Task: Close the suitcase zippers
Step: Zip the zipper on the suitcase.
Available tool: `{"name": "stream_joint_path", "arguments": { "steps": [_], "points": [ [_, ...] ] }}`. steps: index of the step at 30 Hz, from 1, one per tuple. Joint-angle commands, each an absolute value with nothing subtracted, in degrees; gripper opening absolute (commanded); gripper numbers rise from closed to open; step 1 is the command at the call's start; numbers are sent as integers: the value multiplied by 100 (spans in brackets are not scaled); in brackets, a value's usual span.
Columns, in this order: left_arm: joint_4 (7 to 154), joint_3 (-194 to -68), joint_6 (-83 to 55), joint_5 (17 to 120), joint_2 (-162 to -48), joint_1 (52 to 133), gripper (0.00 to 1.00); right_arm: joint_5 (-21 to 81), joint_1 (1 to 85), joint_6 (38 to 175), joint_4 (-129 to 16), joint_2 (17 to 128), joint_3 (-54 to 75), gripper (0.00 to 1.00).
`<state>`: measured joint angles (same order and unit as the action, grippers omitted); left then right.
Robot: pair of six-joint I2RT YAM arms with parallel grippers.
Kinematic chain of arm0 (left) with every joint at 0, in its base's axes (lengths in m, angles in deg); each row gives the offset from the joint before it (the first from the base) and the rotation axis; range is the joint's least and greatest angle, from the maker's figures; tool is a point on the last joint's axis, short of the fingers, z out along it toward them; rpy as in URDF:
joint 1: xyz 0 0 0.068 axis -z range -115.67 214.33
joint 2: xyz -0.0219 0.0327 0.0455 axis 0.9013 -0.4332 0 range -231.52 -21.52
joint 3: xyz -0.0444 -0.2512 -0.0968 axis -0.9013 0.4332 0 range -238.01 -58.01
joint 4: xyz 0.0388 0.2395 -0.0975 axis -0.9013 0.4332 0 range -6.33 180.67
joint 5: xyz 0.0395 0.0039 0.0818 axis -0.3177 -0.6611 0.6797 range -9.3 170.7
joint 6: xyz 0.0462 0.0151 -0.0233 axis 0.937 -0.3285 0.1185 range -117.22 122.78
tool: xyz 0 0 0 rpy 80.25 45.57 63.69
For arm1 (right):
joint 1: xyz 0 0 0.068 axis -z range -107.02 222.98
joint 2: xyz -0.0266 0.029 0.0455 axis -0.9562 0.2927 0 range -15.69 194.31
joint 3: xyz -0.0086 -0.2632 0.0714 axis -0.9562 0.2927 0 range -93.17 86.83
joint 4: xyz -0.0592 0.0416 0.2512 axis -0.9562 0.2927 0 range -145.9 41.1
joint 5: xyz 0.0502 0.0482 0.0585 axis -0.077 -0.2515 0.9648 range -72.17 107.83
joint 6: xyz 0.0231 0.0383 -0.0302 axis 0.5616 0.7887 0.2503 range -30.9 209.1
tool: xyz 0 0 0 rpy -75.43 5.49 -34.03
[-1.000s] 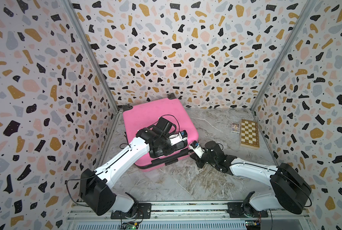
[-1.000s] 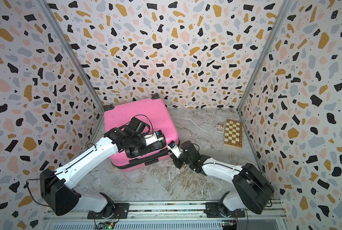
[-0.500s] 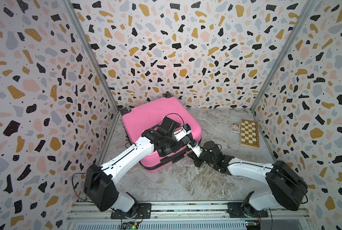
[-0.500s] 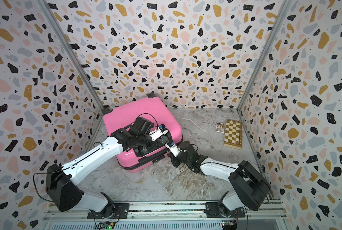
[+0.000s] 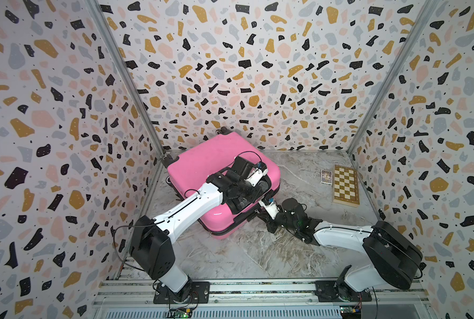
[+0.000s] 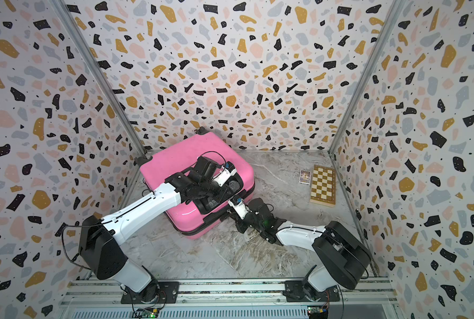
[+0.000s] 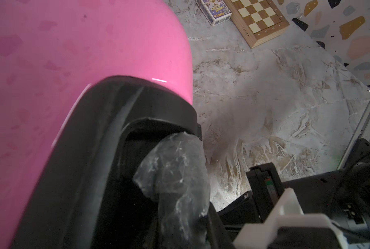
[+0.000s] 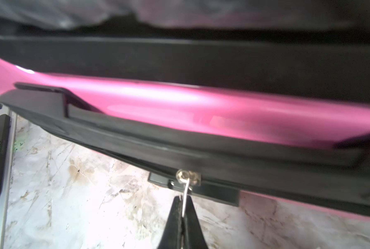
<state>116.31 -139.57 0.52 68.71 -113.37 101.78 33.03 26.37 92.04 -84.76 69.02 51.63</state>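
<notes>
Terrazzo-patterned walls (image 5: 258, 69) and a marbled floor (image 5: 258, 256) are seen around the suitcase (image 5: 211, 160), which is laid flat on one pink shell toward the back corner on the left arm's side. The left pincer (image 5: 251, 194) is closed on the plastic-wrapped carry handle in a black recess (image 7: 136, 103) of the case. Its jaws are held slightly open by the handle between them. The case is being turned by this handle as the zipper is pulled.

Low at the near seam, the right pincer (image 8: 183, 208) is clamped tight on the thin metal zipper pull (image 8: 186, 191). The pull is hung from its slider on the zippers (image 8: 309, 191), the black band directly ahead of the tips. The side handle (image 8: 136, 131) is seen just beyond that band. The tab alone is presumably pinched so that the slider can be drawn along the seam.

A chessboard (image 5: 346, 185) and a small card box (image 5: 326, 176) are left well apart from the right pincer, off to its outer side.
</notes>
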Motion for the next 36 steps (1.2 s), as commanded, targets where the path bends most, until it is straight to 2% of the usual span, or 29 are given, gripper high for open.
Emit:
{"name": "stream_joint_path", "arguments": {
  "steps": [1, 10, 20, 36],
  "points": [
    [10736, -14197, -1304, 7248, -11662, 10026, 0, 4024, 2312, 8879, -8929, 6827, 4914, 0],
    [10611, -14541, -2067, 7846, -11997, 10028, 0, 4187, 1887, 8277, -8388, 6909, 4611, 0],
    [10548, -15232, -2172, 8176, -12574, 10028, 0, 4703, 1459, 7980, -8069, 6949, 4410, 0],
    [10570, -16583, -2386, 8081, -13578, 10026, 0, 4396, 1045, 8099, -8145, 7420, 4036, 0]
  ]
}}
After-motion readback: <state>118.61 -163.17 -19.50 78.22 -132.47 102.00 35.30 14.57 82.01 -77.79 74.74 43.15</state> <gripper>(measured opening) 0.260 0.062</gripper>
